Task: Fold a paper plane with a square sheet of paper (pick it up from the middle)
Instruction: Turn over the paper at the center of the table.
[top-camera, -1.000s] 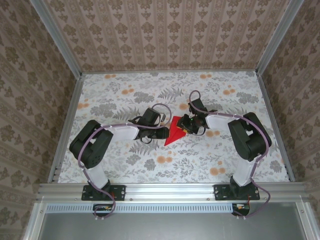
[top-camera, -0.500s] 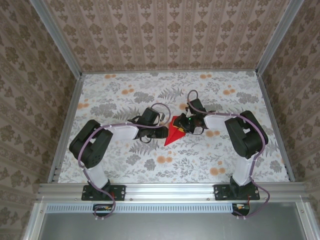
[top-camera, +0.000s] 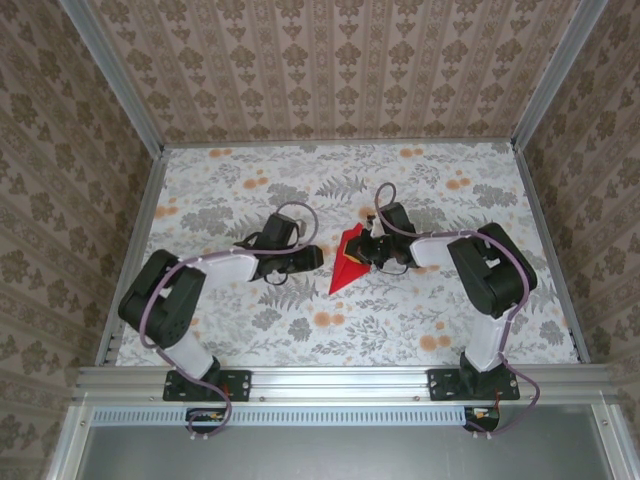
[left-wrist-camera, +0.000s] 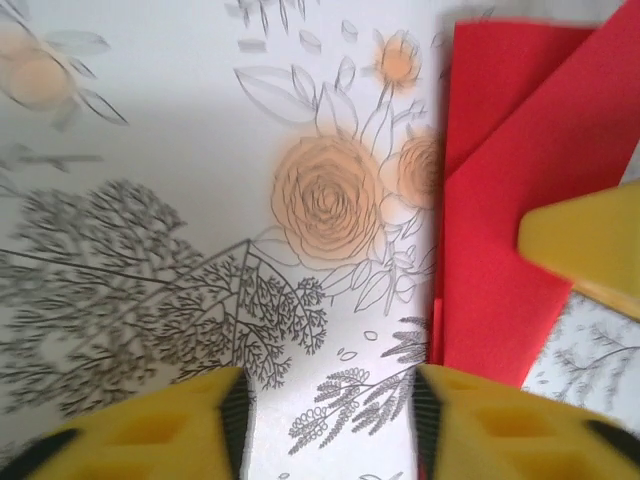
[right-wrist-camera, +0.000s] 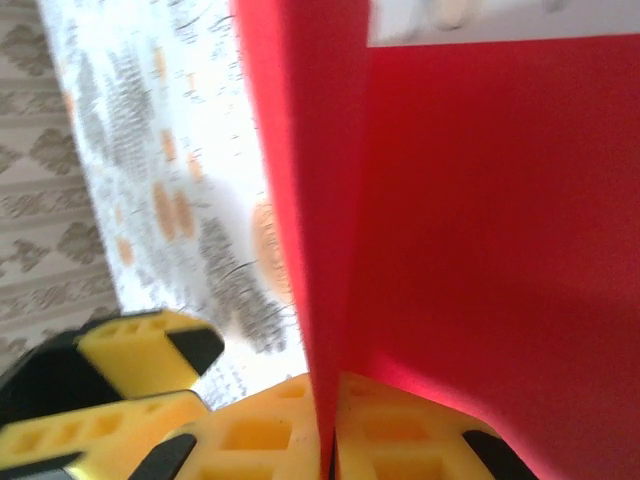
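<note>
Floral-printed white counter (top-camera: 450, 310) carries the work near its middle. On the left, the left hand (top-camera: 316, 258) lies low just beside the paper. Its yellow fingers (left-wrist-camera: 170, 430) are spread with only bare counter between them, and it touches nothing. To its right sits the bright red, thin paper sheet (top-camera: 346, 260), already creased into a pointed, kite-like shape. Its tip aims toward the near edge, and one flap is tilted up off the counter. Further right, the right hand (top-camera: 368, 250) is pressed together on that raised flap, the paper's edge pinched between its yellow pads (right-wrist-camera: 400, 440). Judging by the layered panels in the left wrist view, some early folds are made, but the shape looks broad and loose, not a narrow dart. Sharpening the centre crease and folding down the wings likely remain, so the task seems roughly midway.
</note>
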